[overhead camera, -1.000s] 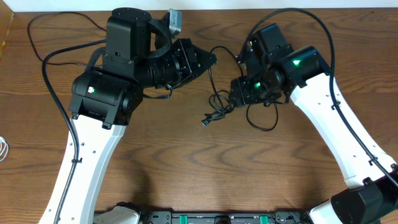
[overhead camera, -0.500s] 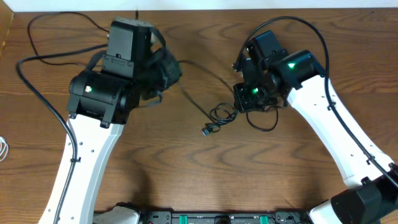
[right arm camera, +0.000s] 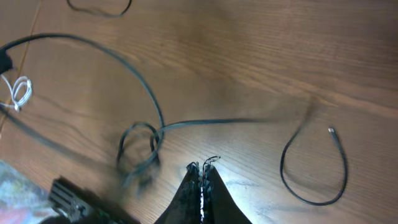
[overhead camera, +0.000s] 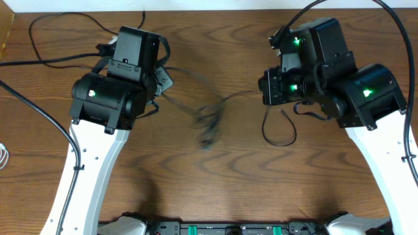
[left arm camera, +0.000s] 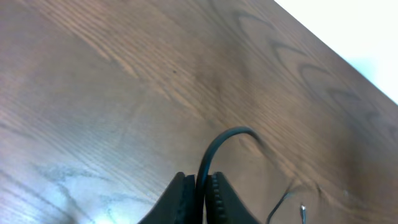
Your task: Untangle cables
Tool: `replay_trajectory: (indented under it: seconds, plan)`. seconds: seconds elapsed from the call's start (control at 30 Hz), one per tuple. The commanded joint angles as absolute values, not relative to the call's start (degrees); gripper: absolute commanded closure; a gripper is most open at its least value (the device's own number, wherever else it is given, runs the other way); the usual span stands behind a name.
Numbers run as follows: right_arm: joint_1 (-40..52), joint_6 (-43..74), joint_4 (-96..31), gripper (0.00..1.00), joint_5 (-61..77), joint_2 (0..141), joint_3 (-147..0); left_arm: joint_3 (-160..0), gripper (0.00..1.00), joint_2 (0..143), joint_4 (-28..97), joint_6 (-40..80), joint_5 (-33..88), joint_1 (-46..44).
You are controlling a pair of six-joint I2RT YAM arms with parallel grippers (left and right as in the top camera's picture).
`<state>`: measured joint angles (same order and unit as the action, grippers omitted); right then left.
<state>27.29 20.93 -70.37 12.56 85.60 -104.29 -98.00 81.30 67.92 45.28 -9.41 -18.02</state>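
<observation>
Handling: cables (overhead camera: 209,125) look light, thin and limp; likely to slip through a loose pinch and drag their neighbours along.
Location: a blurred black tangle at the middle of the table (overhead camera: 196,186), between the two grippers; a loose loop (overhead camera: 281,134) lies to its right.
Left gripper (left arm camera: 200,185): closed on a black strand.
Right gripper (right arm camera: 201,177): jaws together; a fine strand at the tips, pinch uncertain.
Hold: strands beside the knot, not the plug ends.

brown wood-grain table (overhead camera: 222,189), white backdrop (overhead camera: 215,4)
</observation>
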Motion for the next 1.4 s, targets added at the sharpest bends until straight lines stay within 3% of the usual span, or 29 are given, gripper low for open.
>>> replay_trajectory:
  seconds: [0.0, 0.17, 0.23, 0.37, 0.53, 0.63, 0.7, 1.0, 1.37]
  plan:
    - [27.7, 27.7, -68.2, 0.99, 12.5, 85.8, -104.7, -98.4, 0.86, 81.6, 69.3, 44.6, -13.3, -17.7]
    - [27.7, 28.7, -61.4, 0.98, 20.4, 85.8, -104.7, -98.4, 0.79, 82.3, 71.7, 44.4, -13.6, -17.7]
    - [27.7, 28.7, -61.1, 0.97, 20.5, 85.8, -104.7, -98.4, 0.92, 82.3, 71.2, 41.7, -9.2, -17.7]
    - [27.9, 27.5, -62.7, 0.77, 20.5, 86.3, -104.6, -98.4, 0.92, 82.2, 68.1, 35.8, -2.0, -17.7]
    - [27.9, 25.2, -67.9, 0.46, 19.9, 88.3, -104.4, -98.4, 0.64, 82.7, 70.1, 35.8, -7.5, -17.0]
    - [27.8, 24.7, -71.6, 0.37, 17.8, 89.6, -104.4, -98.1, 0.37, 84.8, 77.4, 35.8, -12.7, -15.4]
    - [27.9, 23.7, -72.3, 0.34, 17.7, 90.1, -104.4, -97.1, 0.30, 86.7, 80.6, 35.9, -13.6, -14.2]
    - [27.9, 23.0, -73.5, 0.29, 17.7, 90.7, -104.4, -90.1, 0.29, 94.8, 83.2, 52.2, -12.4, -5.2]
    - [27.9, 19.5, -74.9, 0.22, 16.8, 90.7, -104.4, -75.5, 0.28, 96.4, 72.4, 52.4, 10.6, 6.8]
